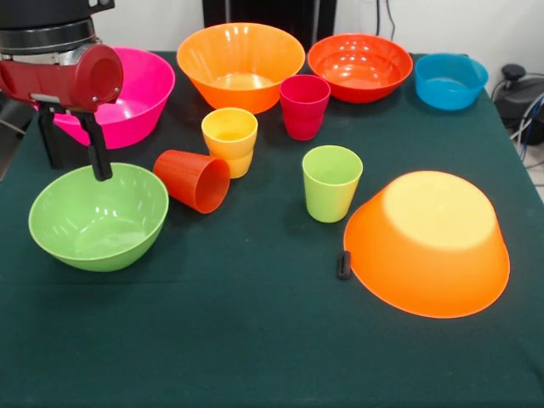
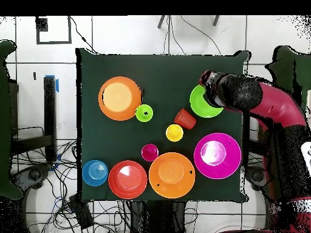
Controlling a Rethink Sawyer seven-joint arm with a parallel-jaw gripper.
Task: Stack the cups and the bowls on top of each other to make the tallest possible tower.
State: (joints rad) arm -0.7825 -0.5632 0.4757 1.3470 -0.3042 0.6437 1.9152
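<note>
No readable writing; end effector (image 1: 100,161) over the green bowl (image 1: 98,217), grip state unclear.

From my station I see the dark green tabletop (image 1: 255,357). The tool (image 1: 101,168) hangs over the lime green plastic bowl's (image 1: 98,217) far rim; I cannot tell how its fingers stand. An orange-red plastic cup (image 1: 194,179) lies on its side beside that bowl. A yellow cup (image 1: 229,140), a crimson cup (image 1: 304,105) and a lime green cup (image 1: 331,182) stand upright. One large orange bowl (image 1: 427,244) rests upside down; another orange bowl (image 1: 240,65), a pink bowl (image 1: 132,95), a red-orange bowl (image 1: 359,66) and a blue bowl (image 1: 450,81) stand open.
</note>
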